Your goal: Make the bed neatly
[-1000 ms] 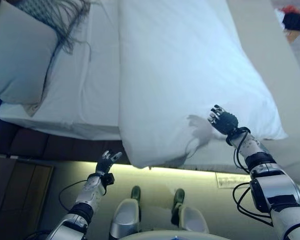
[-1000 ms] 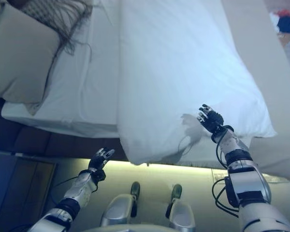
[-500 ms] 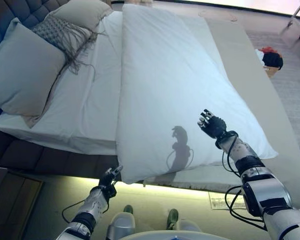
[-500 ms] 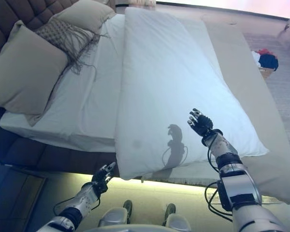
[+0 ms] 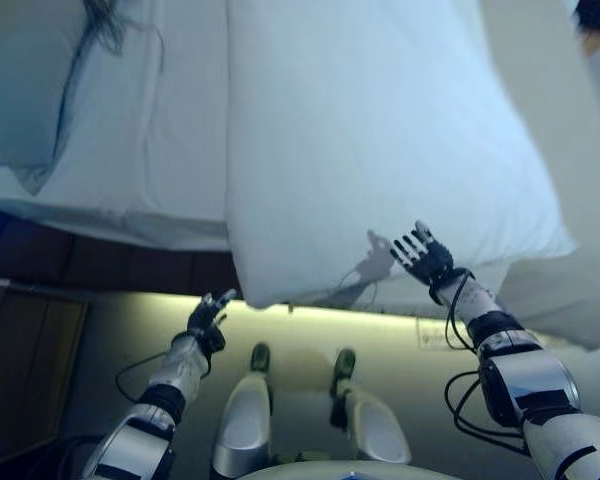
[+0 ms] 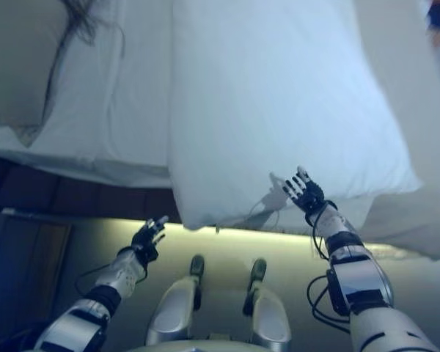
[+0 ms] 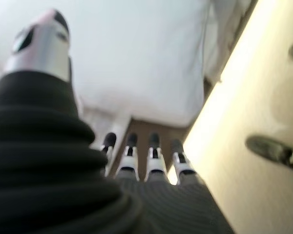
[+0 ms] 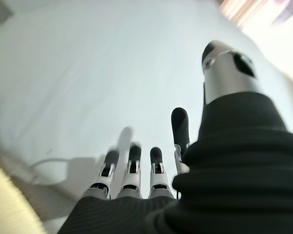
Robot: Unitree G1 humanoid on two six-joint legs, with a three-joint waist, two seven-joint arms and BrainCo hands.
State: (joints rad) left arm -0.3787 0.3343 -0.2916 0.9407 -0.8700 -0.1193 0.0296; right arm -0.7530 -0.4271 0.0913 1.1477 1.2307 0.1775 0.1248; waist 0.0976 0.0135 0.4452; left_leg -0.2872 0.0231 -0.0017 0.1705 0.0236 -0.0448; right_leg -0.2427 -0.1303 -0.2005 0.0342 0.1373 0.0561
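A thick white duvet (image 5: 380, 130) lies across the bed, its near edge hanging over the bed's side. Beside it the white sheet (image 5: 170, 130) is bare. My right hand (image 5: 424, 258) is open, fingers spread, at the duvet's near edge, holding nothing; in its wrist view the fingers (image 8: 132, 168) point at the duvet (image 8: 88, 73). My left hand (image 5: 206, 316) hangs open below the bed's edge, apart from the duvet's near corner (image 5: 255, 290). Its wrist view shows straight fingers (image 7: 151, 158) under the overhanging duvet (image 7: 136, 58).
A grey pillow (image 5: 20, 90) with a fringed throw lies at the head end, left. The dark bed base (image 5: 110, 265) runs below the mattress, with a lit strip of floor (image 5: 310, 330) under it. A beige bedspread (image 5: 570, 290) hangs at the right.
The camera has tilted down toward the bed's near edge. My right hand has dropped back from over the duvet to its near edge and spread its fingers. The left hand stays low.
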